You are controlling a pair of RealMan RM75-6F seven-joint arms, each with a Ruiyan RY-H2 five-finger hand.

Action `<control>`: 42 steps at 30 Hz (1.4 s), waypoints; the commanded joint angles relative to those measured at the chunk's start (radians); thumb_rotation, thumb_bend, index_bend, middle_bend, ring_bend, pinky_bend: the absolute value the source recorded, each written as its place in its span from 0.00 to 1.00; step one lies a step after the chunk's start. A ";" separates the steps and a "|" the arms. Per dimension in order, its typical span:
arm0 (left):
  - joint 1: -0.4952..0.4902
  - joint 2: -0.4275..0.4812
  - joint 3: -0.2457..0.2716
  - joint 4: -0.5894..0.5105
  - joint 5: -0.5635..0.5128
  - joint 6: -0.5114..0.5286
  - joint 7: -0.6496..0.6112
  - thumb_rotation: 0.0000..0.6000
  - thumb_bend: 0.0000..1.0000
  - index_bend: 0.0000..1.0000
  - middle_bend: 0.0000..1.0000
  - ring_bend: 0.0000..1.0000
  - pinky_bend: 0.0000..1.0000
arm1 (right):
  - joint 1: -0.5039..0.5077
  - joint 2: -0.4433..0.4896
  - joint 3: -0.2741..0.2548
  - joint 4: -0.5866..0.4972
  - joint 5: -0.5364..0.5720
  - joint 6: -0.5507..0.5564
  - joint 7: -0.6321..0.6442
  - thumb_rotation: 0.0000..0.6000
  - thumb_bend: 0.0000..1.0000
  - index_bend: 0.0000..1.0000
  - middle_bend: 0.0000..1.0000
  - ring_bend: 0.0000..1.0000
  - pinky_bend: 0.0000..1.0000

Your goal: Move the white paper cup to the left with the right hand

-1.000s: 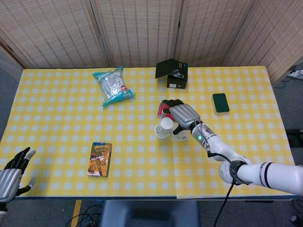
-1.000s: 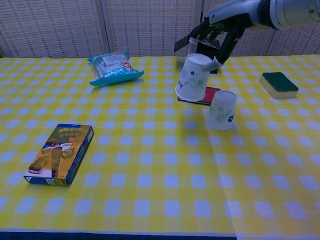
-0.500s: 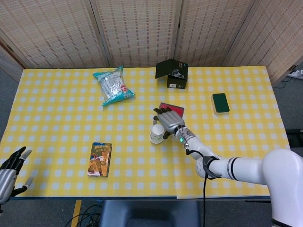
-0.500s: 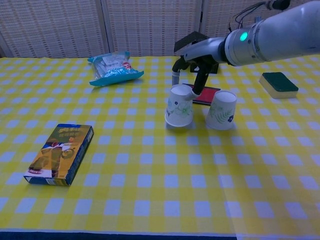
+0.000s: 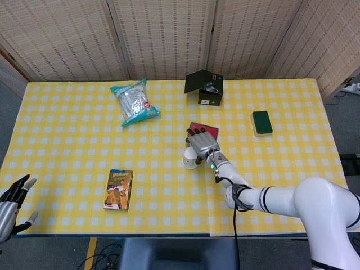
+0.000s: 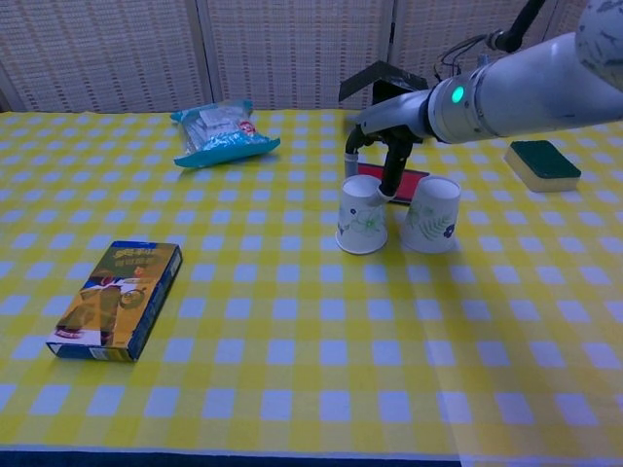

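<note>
Standing upside down on the yellow-and-white checked tablecloth, the white paper cup shows a faint green leaf print on its tapered wall and sits near the middle of the table, just left of a second paper cup of the same shape and print. The two cups are close side by side; whether they touch cannot be told. The right hand, dark-fingered with a smooth grey metal back, reaches in just behind and to the right of the white paper cup, fingers pointing down behind its flat upturned base. The chest view does not settle whether the fingers grip the cup or only rest against it, and in the head view the hand covers part of the cup, so the grasp cannot be told. A green light glows on the wrist.

Behind the cups lies a flat red card with a dark edge. Further back stands a small black box with its lid tilted open. A rectangular green sponge on a pale base lies off to the right. A crinkled teal and clear plastic snack bag lies at the far left, and a flat printed cardboard box lies nearer the front edge.

The left hand shows at the table's near left corner, dark fingers spread apart and holding nothing.
</note>
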 commanded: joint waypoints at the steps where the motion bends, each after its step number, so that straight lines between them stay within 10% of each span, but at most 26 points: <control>1: 0.000 0.000 0.000 0.001 0.001 0.002 -0.001 1.00 0.38 0.00 0.00 0.06 0.20 | 0.006 0.003 -0.002 0.002 0.019 -0.019 -0.007 1.00 0.28 0.26 0.00 0.00 0.00; 5: 0.001 0.000 0.001 0.001 0.006 0.004 0.000 1.00 0.38 0.00 0.00 0.06 0.20 | 0.003 0.038 0.011 -0.023 0.014 -0.042 0.011 1.00 0.24 0.04 0.00 0.00 0.00; 14: 0.006 -0.006 -0.003 -0.004 0.005 0.016 0.024 1.00 0.38 0.00 0.00 0.06 0.20 | -0.062 0.207 0.076 -0.198 -0.104 -0.006 0.110 1.00 0.20 0.00 0.00 0.00 0.00; 19: 0.000 -0.017 -0.009 -0.006 0.001 0.009 0.055 1.00 0.38 0.00 0.00 0.06 0.20 | -0.220 0.398 0.113 -0.426 -0.337 0.107 0.228 1.00 0.20 0.00 0.00 0.00 0.00; 24: -0.004 -0.042 -0.004 -0.004 0.038 0.026 0.096 1.00 0.38 0.00 0.00 0.06 0.20 | -0.481 0.513 0.042 -0.558 -0.718 0.306 0.359 1.00 0.19 0.00 0.00 0.00 0.00; 31: 0.012 -0.060 -0.010 -0.011 0.077 0.095 0.136 1.00 0.38 0.00 0.00 0.06 0.20 | -0.843 0.486 -0.146 -0.424 -1.197 0.650 0.508 1.00 0.20 0.00 0.00 0.00 0.00; 42: 0.011 -0.065 -0.002 0.009 0.119 0.120 0.125 1.00 0.38 0.00 0.00 0.06 0.20 | -1.142 0.326 -0.199 -0.130 -1.354 0.934 0.531 1.00 0.20 0.00 0.00 0.00 0.00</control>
